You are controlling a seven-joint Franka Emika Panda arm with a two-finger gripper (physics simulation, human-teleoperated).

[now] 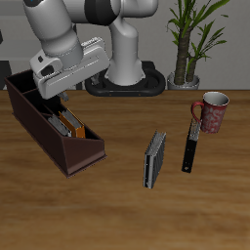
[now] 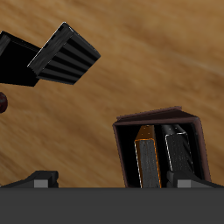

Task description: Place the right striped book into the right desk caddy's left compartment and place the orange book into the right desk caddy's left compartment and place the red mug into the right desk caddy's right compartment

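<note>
- The gripper [image 1: 54, 100] hung just above the desk caddy [image 1: 39, 132], over its long low section. In the wrist view its jaws stood wide apart with nothing between them, so it was released and empty.
- The orange book [image 2: 144, 150] and the right striped book [image 2: 176, 149] stood on edge side by side inside the left compartment [image 1: 80, 137], with the orange cover showing in the exterior view [image 1: 69, 123]. Judged from that, both book steps were done.
- The red mug [image 1: 211, 113] stood upright on the table, well apart from the caddy. It was near the black book [image 1: 190, 146], with the darker striped book [image 1: 154, 159] lying between it and the caddy. The right compartment [image 1: 21, 93], the tall end farther back, looked partly hidden by the arm.
- The step in hand was judged to be leaving the caddy and going for the mug.
- To do it well, the gripper should rise straight up first, so the open fingers do not catch the book tops or the caddy wall.
- It should cross above the two loose books, not through them.
- The mug's handle [image 1: 197, 109] faced the caddy side. Gripping one wall at the rim, away from the handle, would likely hold steadier than pinching the loop.
- The mug should be kept upright and lowered squarely, since the tall section seemed only about mug-wide.
</note>
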